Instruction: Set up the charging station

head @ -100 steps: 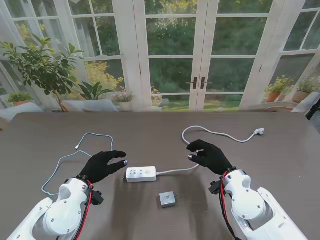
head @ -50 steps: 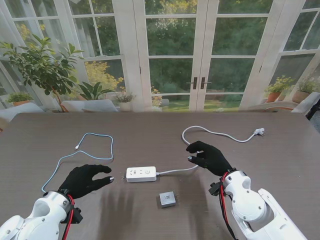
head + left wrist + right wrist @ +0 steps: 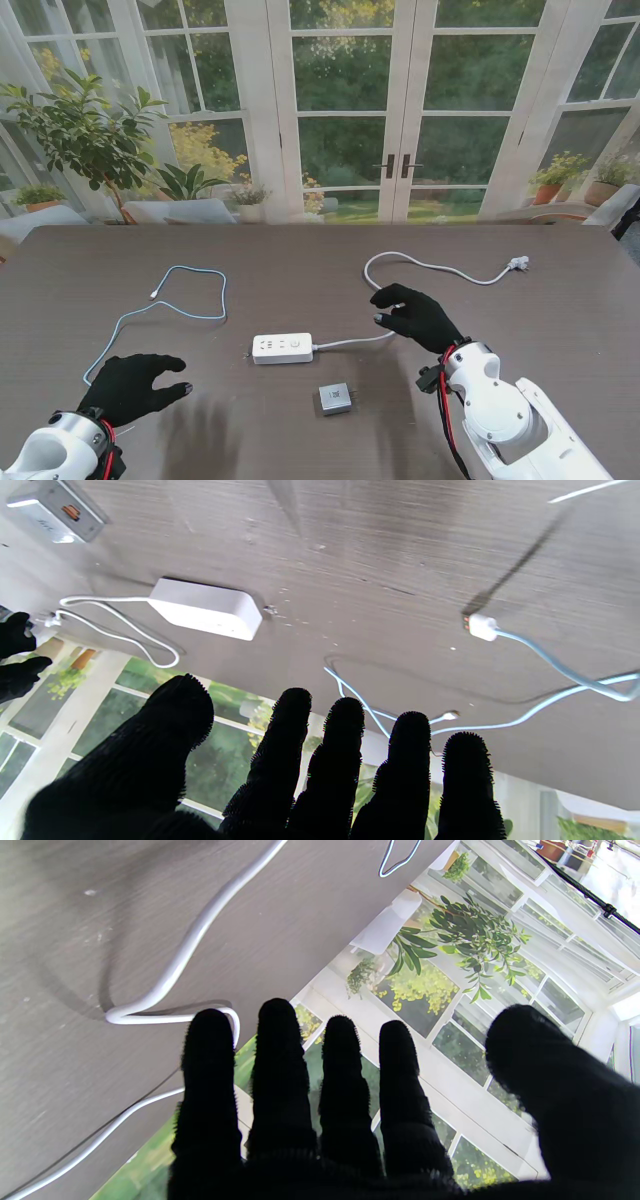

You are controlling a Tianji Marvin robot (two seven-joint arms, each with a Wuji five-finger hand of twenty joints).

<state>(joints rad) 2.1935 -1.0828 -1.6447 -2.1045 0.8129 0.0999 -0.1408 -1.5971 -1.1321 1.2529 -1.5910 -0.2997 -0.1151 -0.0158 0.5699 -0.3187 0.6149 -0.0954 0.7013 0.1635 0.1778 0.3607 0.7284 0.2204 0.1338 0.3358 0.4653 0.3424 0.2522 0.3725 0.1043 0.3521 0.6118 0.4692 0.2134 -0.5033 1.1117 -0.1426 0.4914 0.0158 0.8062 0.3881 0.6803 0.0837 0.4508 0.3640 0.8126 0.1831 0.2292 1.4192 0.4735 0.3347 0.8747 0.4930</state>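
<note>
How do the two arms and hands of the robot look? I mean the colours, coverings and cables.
Both hands, the left hand and the right hand, have five fingers and are covered in black knitted gloves with a fuzzy surface. The forearms are smooth, rounded shells of glossy white. At each wrist sits a dark fitting, and thin red and black cables run along the white shell.

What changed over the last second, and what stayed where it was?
The left hand pulled back from beside the power strip toward me and leftward, open and empty. The right hand barely moved, hovering over the white cord. Strip, adapter and blue cable stayed put.
</note>
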